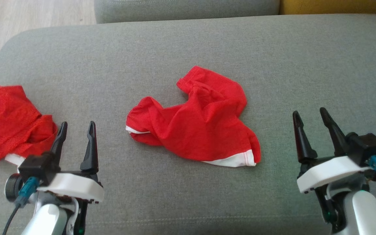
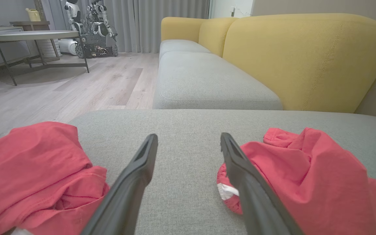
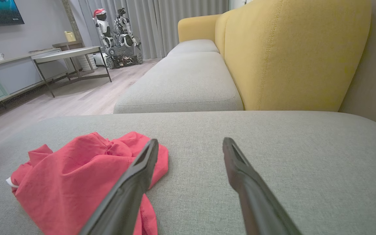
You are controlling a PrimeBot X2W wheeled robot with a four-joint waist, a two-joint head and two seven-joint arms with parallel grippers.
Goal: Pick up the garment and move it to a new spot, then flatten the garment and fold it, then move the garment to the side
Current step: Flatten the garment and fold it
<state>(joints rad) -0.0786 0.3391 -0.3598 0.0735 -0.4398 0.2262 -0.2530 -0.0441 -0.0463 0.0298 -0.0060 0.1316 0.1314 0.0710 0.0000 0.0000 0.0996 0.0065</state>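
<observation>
Sofa: I'm parked over a wide grey woven-fabric seat cushion (image 1: pixel 188 42), with a mustard-yellow padded backrest (image 2: pixel 305 58) behind it and pale wood floor off to my left.
Red garment: the crumpled red cloth garment with white trim (image 1: pixel 197 124) lies mid-cushion between my grippers. Neither one is touching it.
Other pile: a second bunched-up red cloth heap (image 1: pixel 8 124) sits at the cushion's left end, just beside my left gripper (image 1: pixel 78 124).
Grippers: the left one and my right gripper (image 1: pixel 309 111) both have their jaws spread wide, with nothing in them.
Mix-up risk: same colour and so close, so I reckon my left arm could easily snag the wrong heap.
Grab risk: it's folded over itself, so a pinch might catch one layer only, or the cushion fabric, and the garment would come up twisted.
Edge risk: a sloppy drop near the left end could slide onto the floor.
Writing: no logo, label or text I can read anywhere.
</observation>
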